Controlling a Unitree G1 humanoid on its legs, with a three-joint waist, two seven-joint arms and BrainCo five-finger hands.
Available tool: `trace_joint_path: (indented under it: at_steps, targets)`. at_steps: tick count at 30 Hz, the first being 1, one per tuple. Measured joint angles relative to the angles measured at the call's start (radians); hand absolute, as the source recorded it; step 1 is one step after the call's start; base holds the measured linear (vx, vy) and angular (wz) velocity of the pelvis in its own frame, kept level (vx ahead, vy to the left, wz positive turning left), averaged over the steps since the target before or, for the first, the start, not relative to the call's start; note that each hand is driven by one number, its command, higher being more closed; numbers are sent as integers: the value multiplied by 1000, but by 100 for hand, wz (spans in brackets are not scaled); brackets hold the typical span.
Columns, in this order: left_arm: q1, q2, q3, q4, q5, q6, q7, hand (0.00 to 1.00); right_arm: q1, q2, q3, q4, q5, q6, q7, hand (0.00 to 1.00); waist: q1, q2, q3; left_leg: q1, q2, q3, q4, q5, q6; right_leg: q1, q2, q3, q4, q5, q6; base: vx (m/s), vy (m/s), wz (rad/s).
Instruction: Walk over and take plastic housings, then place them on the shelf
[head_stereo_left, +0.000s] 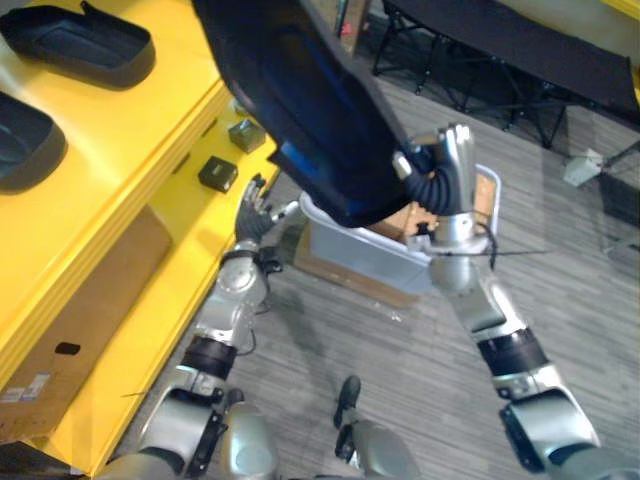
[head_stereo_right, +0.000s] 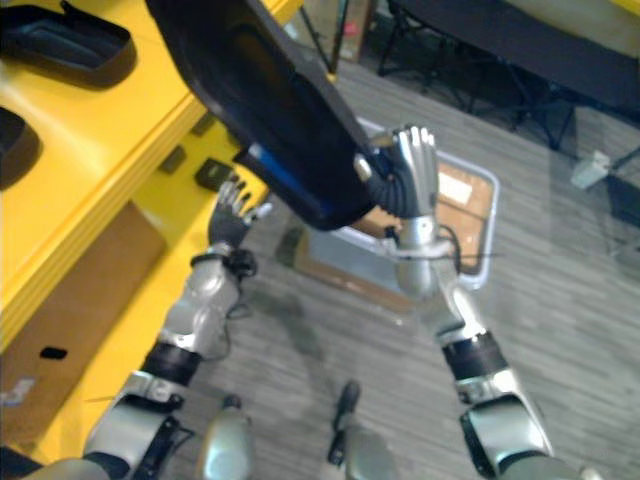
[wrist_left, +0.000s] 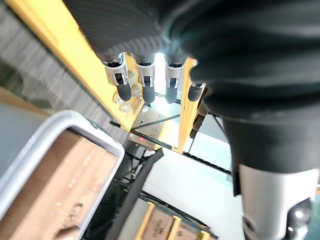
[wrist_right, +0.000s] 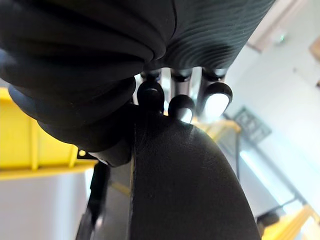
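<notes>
A large black housing (head_stereo_left: 300, 110) is held up in the air by the right hand (head_stereo_left: 450, 165), whose fingers (wrist_right: 181, 106) are seen hooked over the housing's rim, with the thumb pressed against the other side. The housing is tilted. Its upper end reaches over the edge of the yellow shelf (head_stereo_left: 120, 170), and its lower end hangs above a grey bin (head_stereo_left: 360, 255) that stands on the floor (head_stereo_left: 560, 250). No part of the held housing can be seen resting on the shelf.

The left hand (head_stereo_left: 255, 212) is raised just beside the shelf's front edge, below the held housing. Its fingers are spread and straight, and nothing is grasped.

A second housing (head_stereo_left: 75, 45) and a third housing (head_stereo_left: 25, 140) are laid on the shelf's top level, near each other and well apart from the held one. Two small dark boxes (head_stereo_left: 217, 174) are set on a lower ledge of the shelf, near the left hand. A brown cardboard sheet (head_stereo_left: 90, 310) is laid on the shelf's lower level. Cardboard is seen inside the bin.
</notes>
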Motion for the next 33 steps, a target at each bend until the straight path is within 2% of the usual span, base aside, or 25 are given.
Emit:
trace_joint_path:
  at_steps: [2, 7, 10, 15, 28, 33]
  targets:
    - [0, -2, -5, 0, -87, -12, -4, 0, 3, 8, 0, 0, 0, 0, 0, 100, -2, 5, -3, 1, 0, 0, -2, 0, 0, 0, 0, 0, 0, 0, 0, 0, 0, 0]
    - [1, -3, 3, 0, -316, -86, -59, 0, 3, 16, 0, 11, -7, -1, -22, 100, -1, 24, -33, 7, -4, 5, -17, 2, -1, 0, -2, 0, -10, 3, -1, 0, 0, 0]
    - [1, -5, 18, 0, -379, -113, -89, 0, 3, 16, -1, 22, -7, -1, -26, 100, -2, 25, -43, 16, -4, 11, -23, 2, -2, 5, -2, 5, -14, 4, -1, 14, 19, -5]
    - [1, -20, 41, 2, -451, -113, -125, 0, 3, 16, -3, 23, -6, -1, -27, 100, -3, 25, -43, 17, -4, 13, -24, 3, -2, 5, -2, 6, -16, 6, -2, -1, 5, -1]
    - [20, -52, 43, 69, -431, -109, -138, 0, 3, 15, -28, 27, -34, -25, -53, 100, -3, 25, -76, 51, -11, 16, -65, 15, -4, 27, -5, 3, -29, 7, -2, 2, 4, 1]
    - [46, -64, 53, 137, -280, -95, -74, 0, 3, 14, -92, 10, -33, -50, -80, 100, -4, 21, -79, 69, -12, 18, -77, 16, -3, 39, -7, 3, -29, 4, 2, 0, 0, 0]
